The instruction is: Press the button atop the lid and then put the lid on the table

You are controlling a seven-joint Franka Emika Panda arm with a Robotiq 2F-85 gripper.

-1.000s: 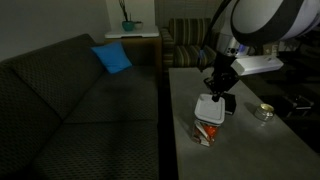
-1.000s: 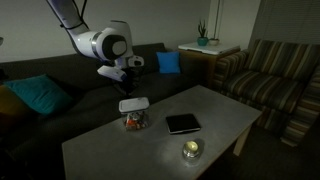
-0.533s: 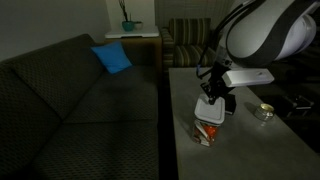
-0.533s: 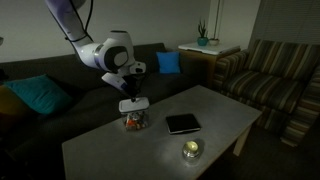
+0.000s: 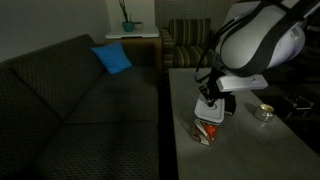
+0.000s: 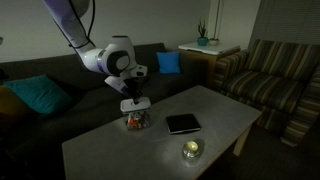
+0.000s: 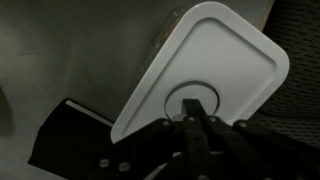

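Gripper (image 7: 197, 117), fingers pressed together, drops in the last sec. onto lid (image 7: 220, 55) button (image 7: 183, 95): press underway, move to tabletop (image 6: 150, 152) pending.

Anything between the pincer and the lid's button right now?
Nothing. Wrist view shows the pincer tips right at the lid's round button, no gap visible.

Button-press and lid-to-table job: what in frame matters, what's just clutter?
Job: lid; gripper at the lid's button; container under the lid; table.

Clutter: black flat box; shiny round dish; sofa; blue cushion; potted plant.
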